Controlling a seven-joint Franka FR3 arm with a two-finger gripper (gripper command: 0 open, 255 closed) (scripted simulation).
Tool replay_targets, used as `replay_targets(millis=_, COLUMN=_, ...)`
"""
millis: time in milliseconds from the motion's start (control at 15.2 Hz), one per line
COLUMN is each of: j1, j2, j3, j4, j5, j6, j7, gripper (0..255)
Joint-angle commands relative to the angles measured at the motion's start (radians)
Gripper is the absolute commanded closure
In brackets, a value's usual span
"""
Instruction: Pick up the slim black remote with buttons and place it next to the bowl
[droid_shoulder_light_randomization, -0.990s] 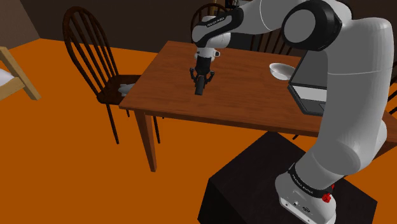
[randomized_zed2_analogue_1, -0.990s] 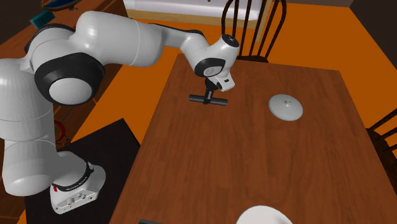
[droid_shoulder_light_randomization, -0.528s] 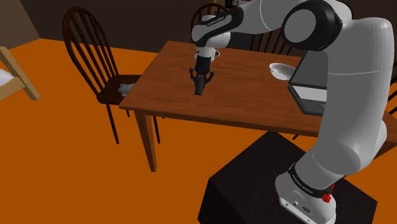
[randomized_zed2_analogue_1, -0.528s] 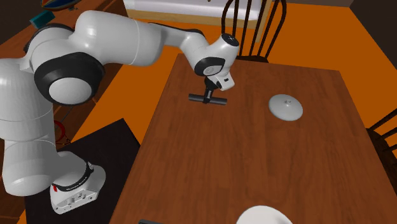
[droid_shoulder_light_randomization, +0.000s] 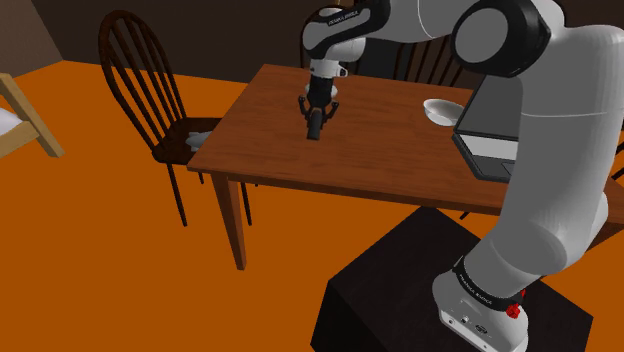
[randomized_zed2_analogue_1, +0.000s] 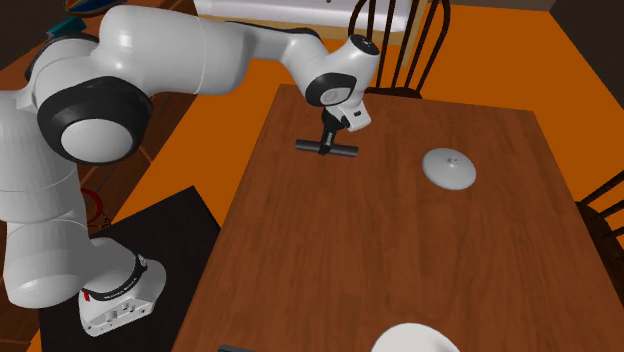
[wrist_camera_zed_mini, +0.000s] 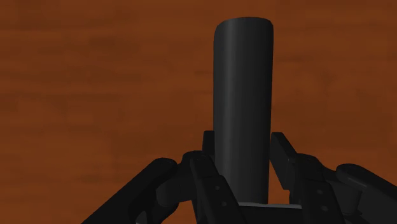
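Raised a little since before, remote (randomized_zed2_analogue_1: 343, 151) clamped mid-length in the claw (randomized_zed2_analogue_1: 324, 143), long axis level, pointing across the table (randomized_zed2_analogue_1: 400, 250).

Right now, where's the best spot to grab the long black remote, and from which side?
Near its middle, across the narrow width, coming straight down from above. The remote is long, slim and level, so its two long edges fit between the fingers. The claw clasps it that way.
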Motion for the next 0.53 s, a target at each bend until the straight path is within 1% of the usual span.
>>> replay_targets(millis=0, j1=0.000, j2=-0.010, j3=0.000, j4=0.014, j5=-0.001, j6=-0.024, j7=0.004, gripper=255)
replay_targets(millis=462, j1=-0.002, j2=-0.036, j3=-0.001, j4=0.069, j5=-0.004, j6=-0.104, j7=0.016, gripper=255)
